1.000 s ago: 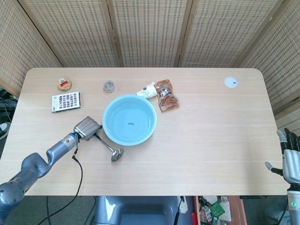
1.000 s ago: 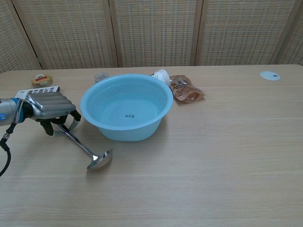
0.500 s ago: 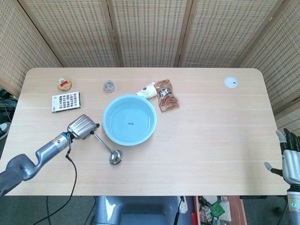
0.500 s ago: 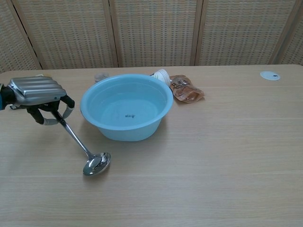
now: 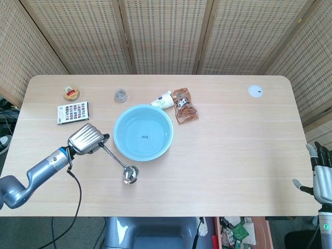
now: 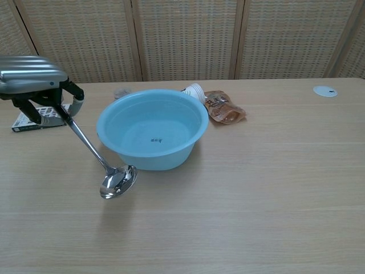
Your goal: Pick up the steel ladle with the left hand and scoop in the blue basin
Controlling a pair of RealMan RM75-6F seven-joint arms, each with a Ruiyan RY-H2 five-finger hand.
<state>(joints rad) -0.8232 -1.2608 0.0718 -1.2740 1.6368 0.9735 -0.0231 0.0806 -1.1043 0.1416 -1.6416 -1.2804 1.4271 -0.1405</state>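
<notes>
My left hand (image 5: 86, 138) (image 6: 33, 83) grips the handle of the steel ladle (image 5: 118, 162) (image 6: 94, 155) and holds it off the table, left of the blue basin (image 5: 142, 132) (image 6: 151, 135). The ladle slants down to the right, its bowl (image 6: 117, 181) hanging just outside the basin's near-left wall. The basin's inside is bare apart from a small label at the bottom. My right hand (image 5: 321, 176) shows only in the head view, at the table's far right edge, fingers apart and holding nothing.
Behind the basin lie a white cup (image 6: 194, 90) on its side and a brown pouch (image 6: 224, 108). A small jar (image 5: 121, 95), a round tin (image 5: 71, 93) and a patterned card (image 5: 72, 112) sit at the back left. A white disc (image 5: 255, 91) lies far right.
My left hand has risen and lifted the ladle off the table; the ladle's bowl now hangs in the air by the basin's wall. The right hand has not moved.
</notes>
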